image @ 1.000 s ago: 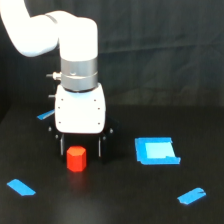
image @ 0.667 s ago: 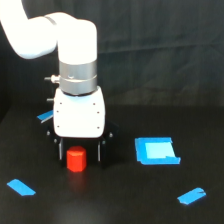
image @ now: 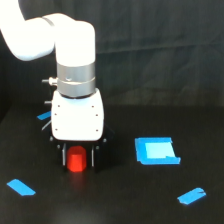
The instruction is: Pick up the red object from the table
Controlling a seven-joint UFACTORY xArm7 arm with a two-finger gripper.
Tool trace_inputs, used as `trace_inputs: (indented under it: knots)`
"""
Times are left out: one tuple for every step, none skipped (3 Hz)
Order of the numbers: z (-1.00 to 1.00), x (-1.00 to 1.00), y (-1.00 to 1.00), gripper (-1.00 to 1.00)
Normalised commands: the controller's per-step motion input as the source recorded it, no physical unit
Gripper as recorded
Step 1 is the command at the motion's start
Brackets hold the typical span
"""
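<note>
Gripper (image: 78, 159) low over the table (image: 120, 200), fingers parted and straddling the red object (image: 76, 160); contact with the block cannot be told. Block sits on the table, toward the exterior view's left of the blue square patch (image: 156, 150).

One outside camera watches me from fairly near, a little above the counter (image: 150, 200), facing a dark backdrop. My arm (image: 75, 65) fills the frame's upper left.
</note>
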Motion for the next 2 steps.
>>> trace_inputs:
  knots:
    - [-0.06, -0.02, -0.01, -0.97]
    - [0.08, 0.05, 0.0, -0.92]
